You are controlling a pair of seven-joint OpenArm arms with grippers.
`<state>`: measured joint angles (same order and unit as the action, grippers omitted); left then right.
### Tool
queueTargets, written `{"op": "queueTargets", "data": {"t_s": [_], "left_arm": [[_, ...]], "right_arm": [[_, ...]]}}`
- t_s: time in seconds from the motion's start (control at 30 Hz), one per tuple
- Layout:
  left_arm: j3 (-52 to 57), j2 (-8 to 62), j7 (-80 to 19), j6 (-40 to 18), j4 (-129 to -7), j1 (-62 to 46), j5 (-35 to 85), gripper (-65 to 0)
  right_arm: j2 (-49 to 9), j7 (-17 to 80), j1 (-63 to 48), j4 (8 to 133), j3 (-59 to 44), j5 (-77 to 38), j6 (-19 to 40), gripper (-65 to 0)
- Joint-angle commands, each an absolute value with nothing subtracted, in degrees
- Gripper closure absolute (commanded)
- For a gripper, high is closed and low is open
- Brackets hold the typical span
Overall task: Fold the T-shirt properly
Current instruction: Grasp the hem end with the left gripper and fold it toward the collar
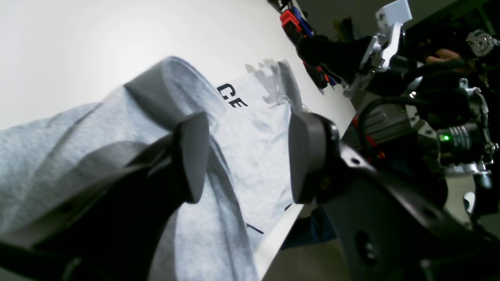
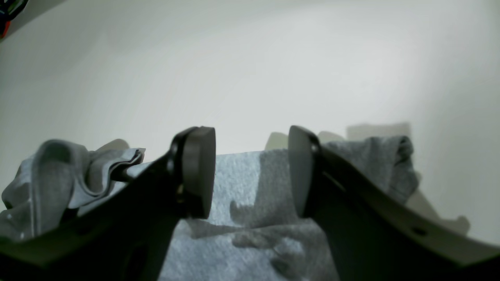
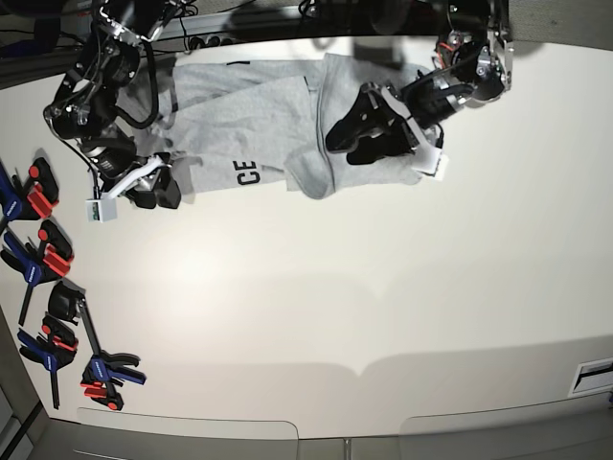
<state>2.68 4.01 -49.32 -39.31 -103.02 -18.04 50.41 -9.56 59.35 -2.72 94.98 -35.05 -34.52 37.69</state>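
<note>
Plainly, the fingers of the left gripper (image 1: pixel 250 160) stand wide apart, with nothing pinched between the tips; beyond them, in the left wrist view, lies pale grey cloth. The right gripper (image 2: pixel 252 171) is open too, a broad gap showing between its dark, rounded fingertips (the cloth seen through that gap is not caught by either one). Whether any fingertip brushes the fabric I cannot tell.

Just outward from the fingers comes the T-shirt (image 3: pixel 230 129), light heather grey, lying along the far part of the white table (image 3: pixel 287 307) in the base view. It reaches across from the right gripper to the left one. On the left gripper's side the cloth is doubled over in a long layer, and a rounded fold (image 3: pixel 314 177) bulges up at the edge nearest the base camera. Beside that fold, on a flatter stretch, black lettering (image 3: pixel 247 172) reads "CE" (turned sideways from the base camera). Near the right gripper the fabric is rumpled, and its edge looks uneven.

Farther out, along the table's left side in the base view, sit several clamps (image 3: pixel 43 264) in red, blue and black, well apart from the left gripper. A white card with black marks (image 3: pixel 592 378) lies at the near right corner.
</note>
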Motion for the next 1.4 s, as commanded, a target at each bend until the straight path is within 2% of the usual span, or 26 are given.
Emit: {"op": "queueTargets", "data": {"t_s": [0.0,0.2,0.4,0.47,0.6,0.8,0.97,1.37], "left_arm": [[2.7,4.0,-48.0,-40.0,-104.0,-17.4,49.6,-30.4],[2.7,4.0,-46.8,-40.0,-104.0,-16.0,40.9,-20.7],[3.2,5.9,-46.6,-40.0,-104.0,-16.0,40.6,-19.3],[3.9,6.7,-46.6,-40.0,-104.0,-16.0,40.6,-19.3],[5.7,6.9,-46.6,-40.0,-104.0,-16.0,40.6,-19.3],[6.1,7.2,-46.6,-40.0,-104.0,-16.0,40.5,-19.3],[6.1,7.5,-46.6,-40.0,-104.0,-16.0,40.5,-19.3],[6.1,7.5,-46.6,-40.0,-104.0,-16.0,40.5,-19.3]], "right_arm": [[-10.3,57.9,-2.0,96.0,-35.2,-35.9,37.6,-28.4],[-10.6,57.9,-2.0,96.0,-35.2,-34.3,37.5,-28.4],[-14.3,55.9,-2.1,96.0,-37.4,-23.7,28.0,-28.6],[-16.4,55.8,-2.9,95.5,-38.6,-23.4,27.9,-31.1],[-20.6,56.0,-4.0,89.1,-39.0,-29.5,28.3,-40.4],[-21.3,60.4,-3.8,78.3,-39.0,-41.3,31.5,-40.7],[-21.1,66.0,-4.0,76.9,-38.5,-42.6,32.6,-40.7],[-20.3,70.1,-5.0,76.9,-37.1,-45.9,33.2,-40.0]]}}
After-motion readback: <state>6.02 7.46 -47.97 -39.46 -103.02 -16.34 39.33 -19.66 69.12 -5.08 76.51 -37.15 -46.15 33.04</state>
